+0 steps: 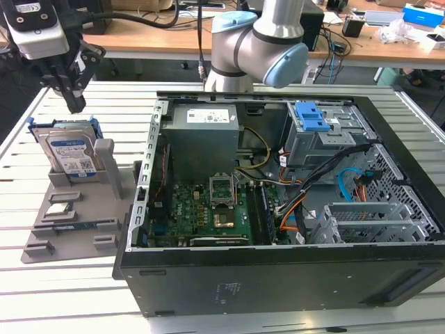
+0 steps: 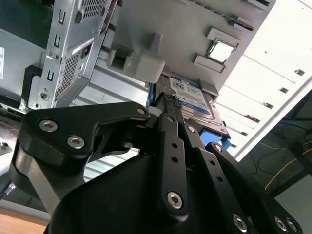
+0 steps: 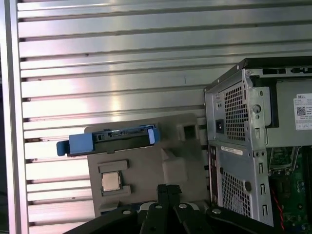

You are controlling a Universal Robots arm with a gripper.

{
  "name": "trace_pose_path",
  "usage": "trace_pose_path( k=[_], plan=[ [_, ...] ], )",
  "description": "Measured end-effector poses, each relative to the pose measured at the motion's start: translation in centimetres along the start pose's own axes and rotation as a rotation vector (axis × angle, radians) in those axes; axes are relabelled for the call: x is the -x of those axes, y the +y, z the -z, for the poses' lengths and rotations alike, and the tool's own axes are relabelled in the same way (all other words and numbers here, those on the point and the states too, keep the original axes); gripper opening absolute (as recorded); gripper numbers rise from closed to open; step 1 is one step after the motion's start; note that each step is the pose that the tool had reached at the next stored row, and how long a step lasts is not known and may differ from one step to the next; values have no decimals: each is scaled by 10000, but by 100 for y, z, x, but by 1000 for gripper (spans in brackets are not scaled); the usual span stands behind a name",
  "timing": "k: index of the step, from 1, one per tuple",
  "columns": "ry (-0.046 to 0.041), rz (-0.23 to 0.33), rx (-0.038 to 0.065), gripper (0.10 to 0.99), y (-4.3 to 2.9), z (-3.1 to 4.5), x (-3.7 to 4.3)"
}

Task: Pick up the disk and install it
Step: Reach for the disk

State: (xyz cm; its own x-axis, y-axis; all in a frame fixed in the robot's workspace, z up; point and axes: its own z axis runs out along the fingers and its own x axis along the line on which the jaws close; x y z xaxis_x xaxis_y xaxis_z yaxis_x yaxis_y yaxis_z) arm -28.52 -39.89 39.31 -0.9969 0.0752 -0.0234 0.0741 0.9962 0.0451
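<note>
The disk (image 1: 69,154) stands on edge in a slot of a grey holder tray (image 1: 76,226) at the exterior view's left; it is silver with a white-and-blue label and a blue carrier frame. My gripper (image 1: 74,106) hangs a little above its top edge, apart from it, with the black fingers shut and nothing between them. In the first wrist view the disk (image 3: 114,139) appears edge-on as a blue strip beyond my gripper (image 3: 168,187). In the second wrist view my gripper (image 2: 169,99) points at the disk (image 2: 192,97) just past its tips.
An open computer case (image 1: 278,278) lies at the centre, with a grey power-supply box (image 1: 205,136) and a drive cage with a blue latch (image 1: 311,117) inside. A processor chip (image 1: 59,207) rests on the tray. The arm's base (image 1: 243,49) stands behind the case on the slatted metal table (image 1: 62,292).
</note>
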Motion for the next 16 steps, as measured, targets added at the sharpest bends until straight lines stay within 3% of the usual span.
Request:
trace_pose_path(
  k=[16],
  plan=[
    [1,0,-1,106,-25,7,-330]
  ],
)
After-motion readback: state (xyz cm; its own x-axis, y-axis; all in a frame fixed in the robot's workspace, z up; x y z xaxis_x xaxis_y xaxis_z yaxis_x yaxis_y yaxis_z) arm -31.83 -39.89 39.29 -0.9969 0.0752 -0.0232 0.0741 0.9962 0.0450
